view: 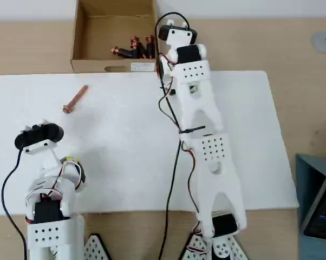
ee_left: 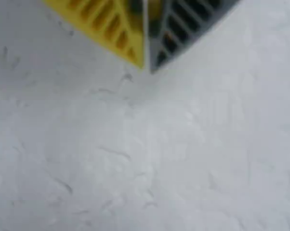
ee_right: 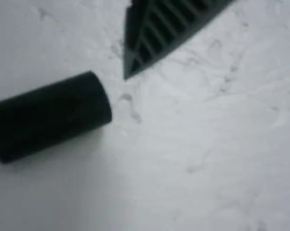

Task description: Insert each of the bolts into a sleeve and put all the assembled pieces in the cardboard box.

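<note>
The cardboard box (view: pixel 82 38) sits at the far edge of a white mat (view: pixel 125 157) that covers most of the wooden tabletop (view: pixel 306 103). Inside the box, towards its right wall, several assembled pieces (view: pixel 134 50) lie bunched together, copper bolt heads showing out of dark sleeves. One loose bolt (view: pixel 75 99) lies on the mat just in front of the box's left half, slanted, apart from both arms. The right arm (view: pixel 198 108) stretches across the mat to the box's front right corner. Its right claw (ee_right: pixel 133 62) hangs close over the mat there with one dark ribbed finger (ee_right: pixel 159 38) in sight and nothing pressed against that finger's flat side, so the claw stands spread. A black sleeve (ee_right: pixel 48 120) lies on its side on the mat just beside the fingertip, not touching it. The left arm (view: pixel 49 216) sits well in front of the box, on the box's left side. Its left claw (ee_left: pixel 146 65) is pressed together, the yellow and grey tips meeting just above bare mat and gripping nothing. A black cable (view: pixel 171 184) trails along the right arm. A white label (view: pixel 143 66) is stuck on the box's front wall near that corner; its print is too small to read. Off to the box's right a grey round fitting (view: pixel 324 41) sits in the tabletop, and farther forward on that side a laptop (view: pixel 317 208) shows.
</note>
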